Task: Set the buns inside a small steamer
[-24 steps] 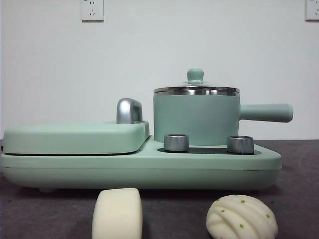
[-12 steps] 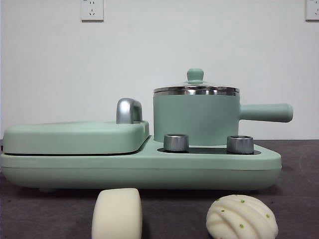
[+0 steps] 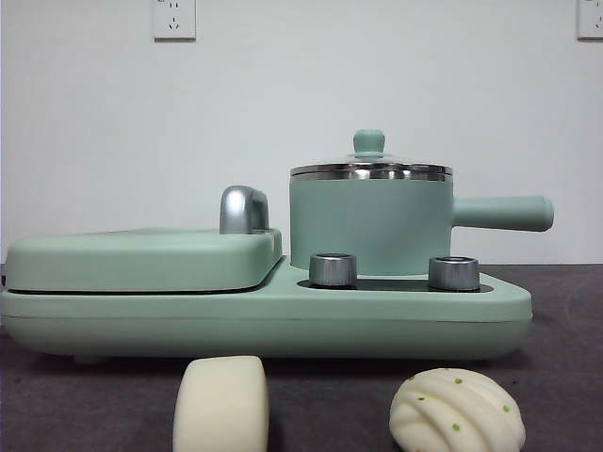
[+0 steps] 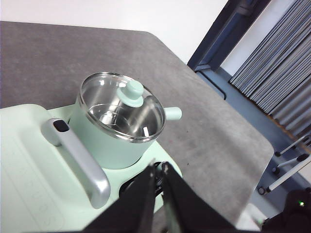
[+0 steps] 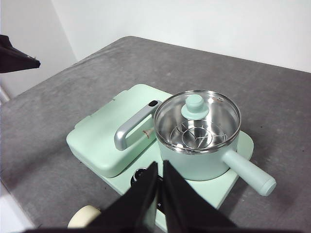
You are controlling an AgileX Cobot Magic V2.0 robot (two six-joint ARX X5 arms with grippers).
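The plain smooth bun (image 3: 221, 407) and the ridged bun with green specks (image 3: 457, 412) lie on the dark table in front of the cooker. The small steamer (image 3: 370, 226) stands on the cooker's right side with its glass lid (image 3: 368, 144) on and its handle pointing right. My left gripper (image 4: 159, 171) is shut and empty, high above the steamer (image 4: 102, 145). My right gripper (image 5: 159, 169) is shut and empty, high above the steamer (image 5: 204, 167). A part of the plain bun (image 5: 85, 216) shows in the right wrist view. Neither gripper shows in the front view.
The mint-green cooker base (image 3: 283, 320) fills the middle of the table. Its flat griddle cover (image 3: 141, 259) with a chrome handle (image 3: 243, 209) lies left of the steamer. Two steel knobs (image 3: 333, 269) stand in front of it. A black arm tip (image 5: 14, 56) shows at the right wrist view's edge.
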